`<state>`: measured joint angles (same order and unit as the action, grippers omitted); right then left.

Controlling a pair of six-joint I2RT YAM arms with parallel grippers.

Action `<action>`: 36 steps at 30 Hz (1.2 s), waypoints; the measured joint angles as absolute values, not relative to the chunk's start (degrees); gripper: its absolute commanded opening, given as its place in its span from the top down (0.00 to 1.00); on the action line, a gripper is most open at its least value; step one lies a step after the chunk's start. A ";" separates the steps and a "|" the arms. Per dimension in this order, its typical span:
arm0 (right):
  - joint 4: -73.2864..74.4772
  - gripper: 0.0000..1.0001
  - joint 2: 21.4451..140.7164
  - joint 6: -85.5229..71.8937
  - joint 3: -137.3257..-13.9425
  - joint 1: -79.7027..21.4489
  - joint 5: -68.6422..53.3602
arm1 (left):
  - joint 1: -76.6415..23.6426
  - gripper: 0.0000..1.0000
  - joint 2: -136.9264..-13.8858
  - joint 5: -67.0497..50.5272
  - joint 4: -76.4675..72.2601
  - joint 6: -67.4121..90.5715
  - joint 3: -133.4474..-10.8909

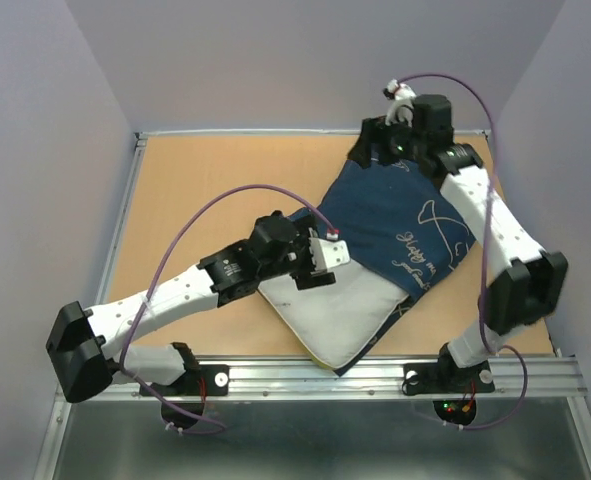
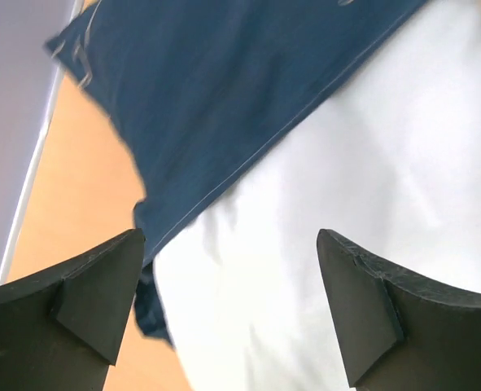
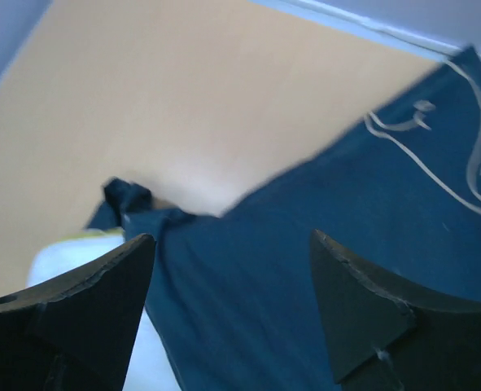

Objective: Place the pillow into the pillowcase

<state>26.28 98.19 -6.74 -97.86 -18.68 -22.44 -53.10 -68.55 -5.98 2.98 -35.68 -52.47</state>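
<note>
Half the pillow (image 1: 340,312) stuck out at 7 o'clock from the pillowcase (image 1: 405,215). Left gripper (image 2: 228,238) and right gripper (image 3: 232,236) gaped wide.

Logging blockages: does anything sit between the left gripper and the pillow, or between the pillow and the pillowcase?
Nothing visible. The open left gripper is directly over the bare pillow, whose far part already lies inside the pillowcase.
</note>
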 measured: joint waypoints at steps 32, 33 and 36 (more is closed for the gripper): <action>33.58 0.18 120.42 -3.57 -100.92 -18.26 -18.46 | -68.71 0.01 -101.86 9.76 4.10 -2.20 -70.48; 33.34 0.17 118.34 -4.36 -99.53 -18.02 -18.63 | -67.40 0.01 -104.77 9.96 4.16 -1.37 -71.26; 34.02 0.18 109.71 -6.68 -93.95 -16.19 -19.07 | -64.23 0.22 -109.34 9.82 4.27 0.08 -72.64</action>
